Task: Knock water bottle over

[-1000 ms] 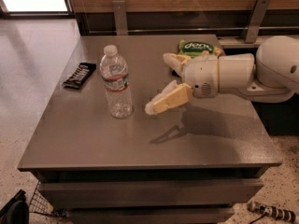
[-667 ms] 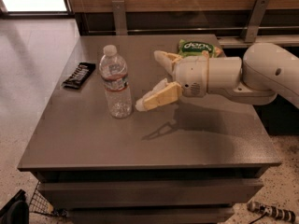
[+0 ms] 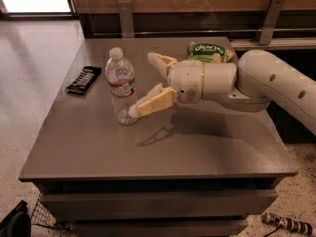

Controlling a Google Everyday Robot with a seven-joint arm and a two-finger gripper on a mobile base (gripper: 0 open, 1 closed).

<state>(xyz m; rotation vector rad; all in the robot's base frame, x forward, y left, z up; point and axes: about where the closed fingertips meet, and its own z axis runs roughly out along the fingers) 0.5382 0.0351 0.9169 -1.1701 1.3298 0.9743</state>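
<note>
The claw (image 3: 141, 84) gapes wide, its lower fingertip (image 3: 136, 110) in front of the upright water bottle (image 3: 120, 83) on the counter (image 3: 98, 147). The bottle label's writing is unreadable.

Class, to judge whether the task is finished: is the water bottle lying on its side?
No, the water bottle stands upright on the table, with the open gripper close beside it.
</note>
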